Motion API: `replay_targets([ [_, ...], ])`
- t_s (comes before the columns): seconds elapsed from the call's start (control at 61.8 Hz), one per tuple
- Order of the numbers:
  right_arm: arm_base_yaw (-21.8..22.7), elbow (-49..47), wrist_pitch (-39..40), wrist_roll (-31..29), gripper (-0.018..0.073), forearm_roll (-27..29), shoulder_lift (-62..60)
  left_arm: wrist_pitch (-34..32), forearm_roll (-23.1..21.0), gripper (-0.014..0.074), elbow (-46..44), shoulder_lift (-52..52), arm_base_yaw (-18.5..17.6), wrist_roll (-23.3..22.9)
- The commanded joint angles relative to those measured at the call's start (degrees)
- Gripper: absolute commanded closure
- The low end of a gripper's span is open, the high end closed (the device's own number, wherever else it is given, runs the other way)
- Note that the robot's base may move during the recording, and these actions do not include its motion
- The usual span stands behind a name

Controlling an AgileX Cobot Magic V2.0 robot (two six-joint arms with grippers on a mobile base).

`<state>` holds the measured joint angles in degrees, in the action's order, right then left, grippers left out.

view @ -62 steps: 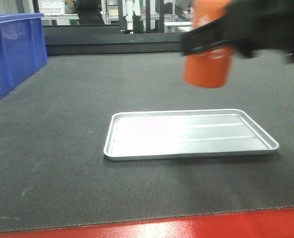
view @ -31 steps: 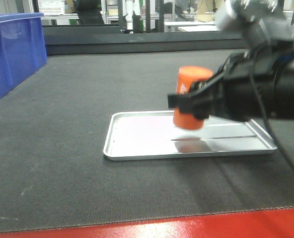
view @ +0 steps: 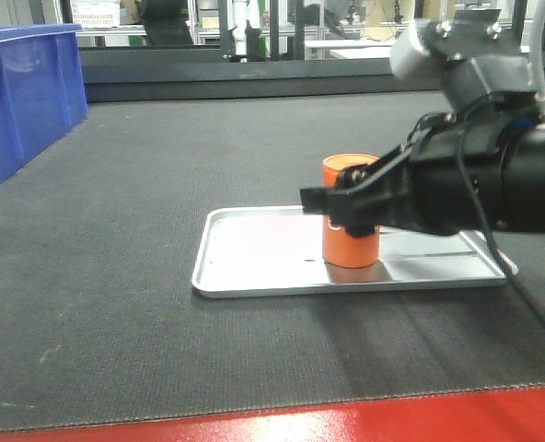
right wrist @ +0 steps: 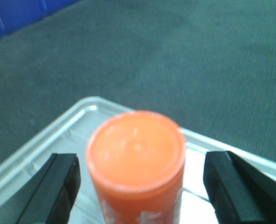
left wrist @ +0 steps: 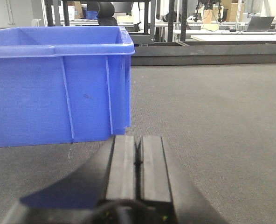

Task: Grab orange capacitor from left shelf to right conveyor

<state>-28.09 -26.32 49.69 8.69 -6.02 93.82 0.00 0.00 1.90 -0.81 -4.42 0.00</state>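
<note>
The orange capacitor [view: 351, 250] stands upright on a shallow silver tray [view: 254, 250] that lies on the right conveyor [view: 116, 184], a dark grey belt with a red front edge [view: 346, 424]. My right gripper [view: 346, 199] is open around the capacitor. In the right wrist view its black fingers [right wrist: 58, 186] stand on either side of the capacitor [right wrist: 135, 149], each with a clear gap. My left gripper [left wrist: 138, 144] is shut with nothing in it, low over the belt. The left shelf is out of view.
A blue plastic bin [view: 19, 92] sits on the belt at the far left, close in front of the left gripper [left wrist: 58, 88]. A dark rail [view: 254, 69] runs behind the belt. The tray rim [right wrist: 58, 130] lies under the right gripper.
The right gripper came down and to the left with the capacitor, from up in the air to the tray. The capacitor now stands on the tray and the jaws have spread off it.
</note>
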Motion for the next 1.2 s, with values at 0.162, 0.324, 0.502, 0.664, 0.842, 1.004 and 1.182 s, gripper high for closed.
replay_targets([
  [0.162, 0.4, -1.7, 3.4, -0.8, -0.0074, 0.1, -14.0, -5.2, -0.3, 0.0701, -0.4, 0.6, -0.1, 0.0],
  [0.324, 0.4, -1.7, -14.7, -0.8, 0.0002, 0.1, -26.7, -5.2, -0.3, 0.0701, -0.4, 0.6, -0.1, 0.0],
  [0.502, 0.4, -1.6, -37.6, -0.7, 0.0522, 0.1, -42.1, -5.2, -0.3, 0.0701, -0.4, 0.6, -0.1, 0.0],
  [0.664, 0.4, -1.6, -49.7, -0.8, 0.0515, 0.1, -52.1, -5.2, -0.3, 0.0701, -0.4, 0.6, -0.1, 0.0],
  [0.842, 0.5, -1.6, -55.9, -0.8, 0.0514, 0.1, -59.3, -5.2, -0.3, 0.0701, -0.4, 0.6, -0.1, 0.0],
  [1.004, 0.6, -1.6, -54.0, -0.8, 0.0507, -5.3, -61.2, -5.2, -0.3, 0.0701, -0.4, 0.6, -0.1, 0.0],
  [1.182, 7.6, -1.5, -49.7, -0.8, 0.0507, -10.6, -61.2, -5.2, -0.3, 0.0701, -0.4, 0.6, -0.1, 0.0],
])
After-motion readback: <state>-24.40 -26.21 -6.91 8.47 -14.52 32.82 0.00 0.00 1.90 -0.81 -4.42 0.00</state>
